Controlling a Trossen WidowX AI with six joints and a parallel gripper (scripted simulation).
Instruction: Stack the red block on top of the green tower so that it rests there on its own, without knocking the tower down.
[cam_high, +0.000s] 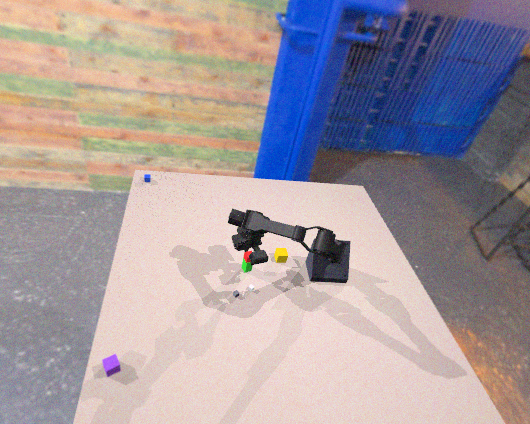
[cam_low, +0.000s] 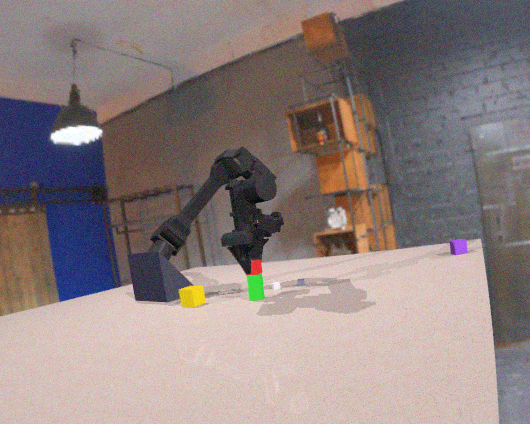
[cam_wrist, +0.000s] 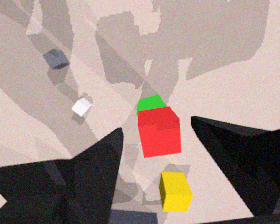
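Note:
The red block (cam_high: 248, 256) (cam_low: 256, 267) (cam_wrist: 161, 140) sits on top of the upright green tower (cam_high: 247, 266) (cam_low: 256, 287) (cam_wrist: 150, 103). Their sides look nearly in line in the exterior view, and no gap shows between them. The tower stands upright on the table. My gripper (cam_low: 254, 267) (cam_wrist: 156, 126) points down and is open, its black fingers spread on either side of the red block. In the wrist view table shows between each finger and the block. In the top view the arm partly hides the block.
A yellow block (cam_high: 281, 255) (cam_low: 192, 296) (cam_wrist: 175, 192) stands between the tower and the arm's base (cam_high: 328, 267). Small white (cam_high: 251, 288) (cam_wrist: 81, 107) and dark grey (cam_high: 236, 294) (cam_wrist: 55, 59) cubes lie near the tower. A purple block (cam_high: 111, 365) and a blue cube (cam_high: 147, 178) are far off.

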